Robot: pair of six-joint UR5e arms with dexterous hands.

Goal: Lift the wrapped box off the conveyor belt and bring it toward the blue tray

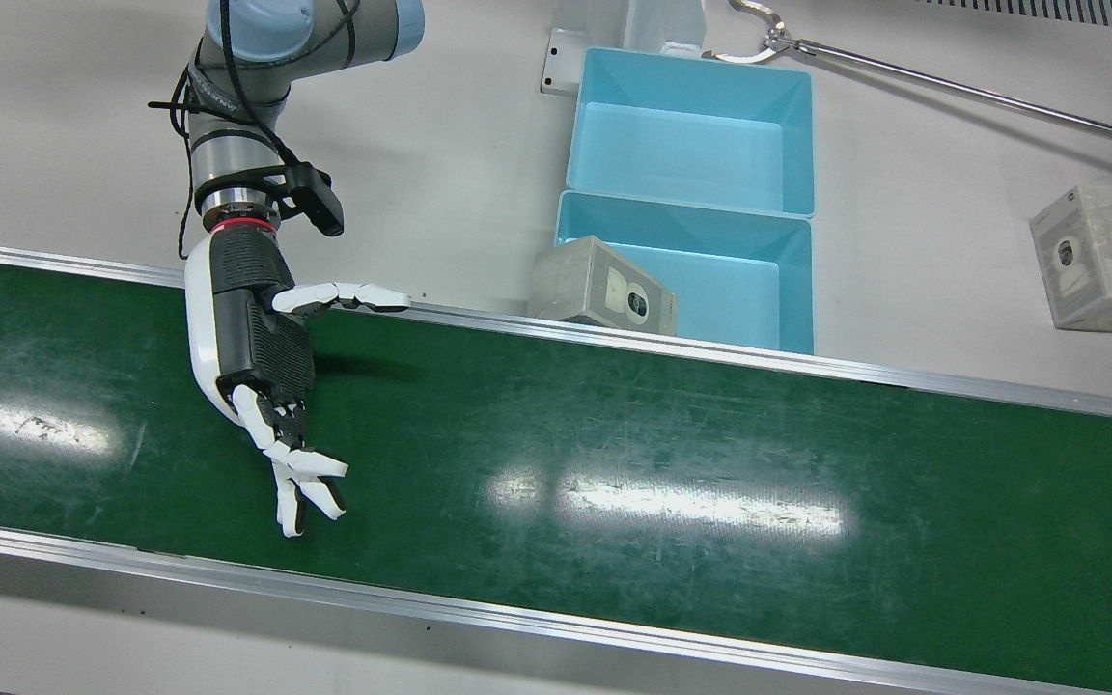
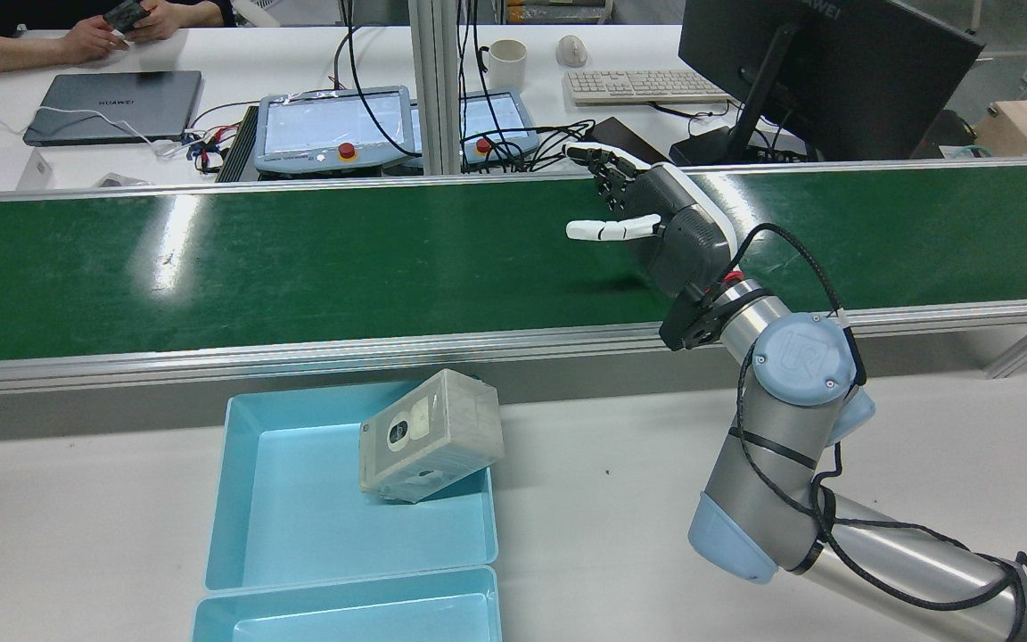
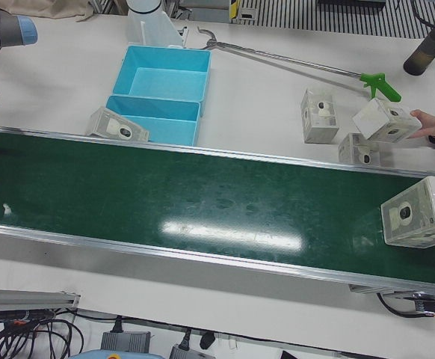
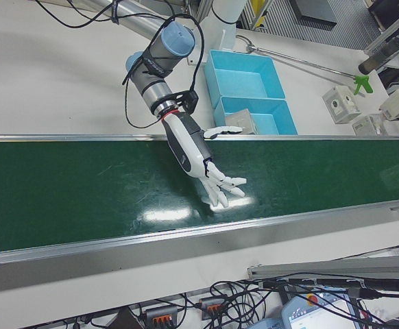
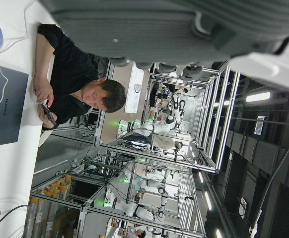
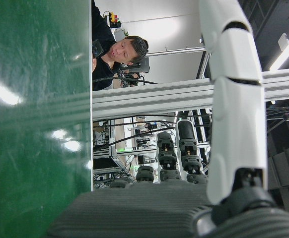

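A wrapped box (image 3: 419,213) with a camera picture lies on the green conveyor belt (image 1: 614,463) at its far end on my left-arm side, a long way from my right hand. My right hand (image 1: 262,338) hovers open over the belt with its fingers (image 6: 236,99) spread and nothing in it; it also shows in the rear view (image 2: 665,227) and the right-front view (image 4: 196,154). Another wrapped box (image 1: 602,287) leans tilted on the corner of the nearer blue tray (image 1: 730,290). My left hand (image 5: 149,29) shows only as a palm and finger joints in its own view.
A second blue tray (image 1: 691,154) sits behind the first. More wrapped boxes (image 3: 320,114) lie on the white table, and a person's hand (image 3: 434,123) holds one. A long grabber tool (image 3: 300,63) lies beside them. Desks with a person (image 2: 77,36) stand beyond the belt.
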